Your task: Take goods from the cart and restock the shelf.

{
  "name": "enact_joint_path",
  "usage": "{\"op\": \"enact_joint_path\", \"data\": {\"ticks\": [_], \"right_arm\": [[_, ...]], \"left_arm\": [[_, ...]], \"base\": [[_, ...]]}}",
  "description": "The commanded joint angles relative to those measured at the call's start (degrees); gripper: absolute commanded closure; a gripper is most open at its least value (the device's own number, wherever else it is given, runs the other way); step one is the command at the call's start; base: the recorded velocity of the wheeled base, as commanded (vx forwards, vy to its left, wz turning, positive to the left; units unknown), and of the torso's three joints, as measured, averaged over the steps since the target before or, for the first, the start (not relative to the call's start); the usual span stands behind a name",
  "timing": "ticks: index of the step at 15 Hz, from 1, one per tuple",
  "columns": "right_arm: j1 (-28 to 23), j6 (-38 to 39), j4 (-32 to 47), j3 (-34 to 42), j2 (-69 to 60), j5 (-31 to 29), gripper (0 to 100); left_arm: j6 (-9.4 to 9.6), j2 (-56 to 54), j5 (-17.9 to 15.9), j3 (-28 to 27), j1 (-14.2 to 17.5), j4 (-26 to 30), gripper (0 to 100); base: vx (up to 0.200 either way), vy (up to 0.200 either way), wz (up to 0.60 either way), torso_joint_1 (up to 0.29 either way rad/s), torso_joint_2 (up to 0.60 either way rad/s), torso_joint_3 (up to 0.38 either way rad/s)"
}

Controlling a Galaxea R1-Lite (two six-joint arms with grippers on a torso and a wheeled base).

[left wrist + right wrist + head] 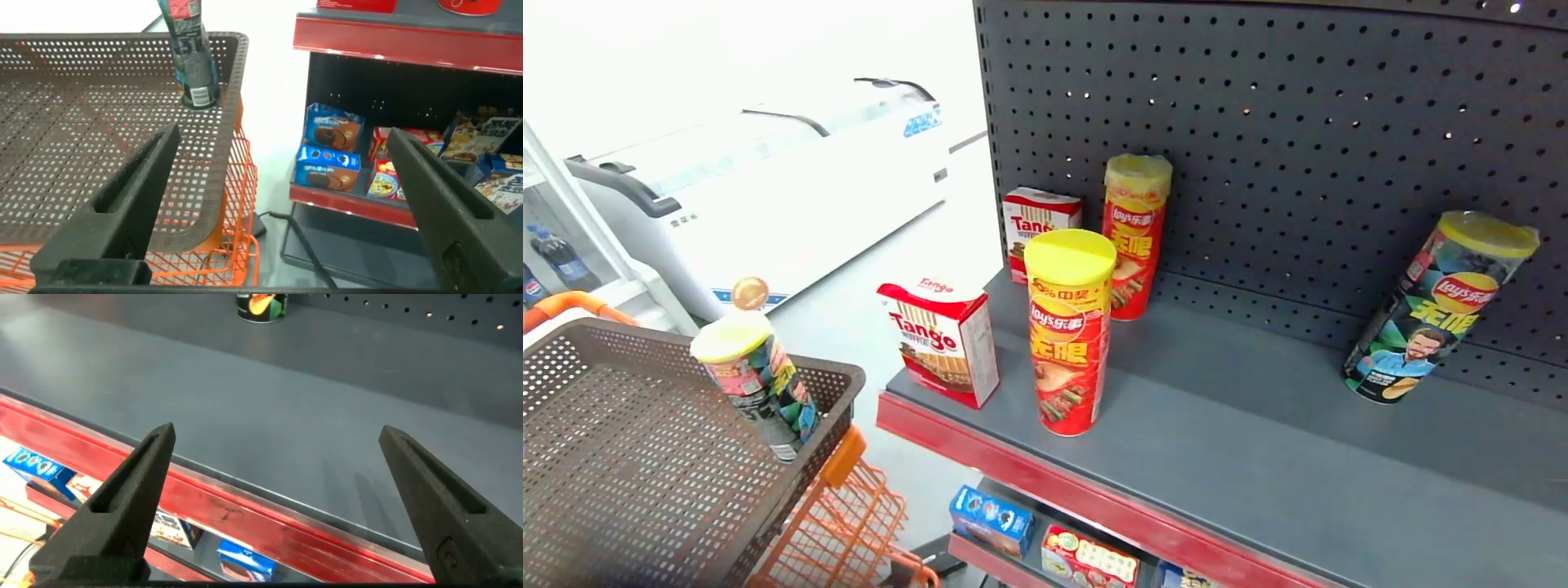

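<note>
Left tool (282, 143) wide open, empty, low beside cart (98, 38), facing lone can (192, 65), likely next pick. Right tool (278, 434) wide open, empty, over bare shelf (270, 384) stretch.

White chest freezer (768, 188); beside it, perhaps bottled drinks (556, 257)

The left wrist view's edge crops the top of the chip can (189, 61).

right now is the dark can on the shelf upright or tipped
Upright: the dark can stands on its base on the shelf.
</note>
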Motion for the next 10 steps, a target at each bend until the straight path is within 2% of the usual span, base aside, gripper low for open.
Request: {"op": "enact_joint_path", "data": {"ticks": [1, 5, 7, 9, 10], "right_arm": [[-0.1, 0.1, 0.0, 0.0, 0.1, 0.0, 0], [-0.1, 0.1, 0.0, 0.0, 0.1, 0.0, 0], [-0.1, 0.1, 0.0, 0.0, 0.1, 0.0, 0], [-0.1, 0.1, 0.0, 0.0, 0.1, 0.0, 0], [0.0, 0.1, 0.0, 0.0, 0.1, 0.0, 0]], "left_arm": [[0.03, 0.1, 0.0, 0.0, 0.0, 0.0, 0], [-0.05, 0.1, 0.2, 0.0, 0.0, 0.1, 0], [0.03, 1.6, 2.2, -6.6, -0.2, 1.7, 0], [0.12, 9.7, 4.8, -13.6, -0.2, 5.4, 0], [0.12, 12.3, 5.2, -14.7, 0.0, 5.6, 0]], "base": [[0.0, 0.0, 0.0, 0.0, 0.0, 0.0], [0.0, 0.0, 0.0, 0.0, 0.0, 0.0], [0.0, 0.0, 0.0, 0.0, 0.0, 0.0], [0.0, 0.0, 0.0, 0.0, 0.0, 0.0], [0.0, 0.0, 0.0, 0.0, 0.0, 0.0]]}}
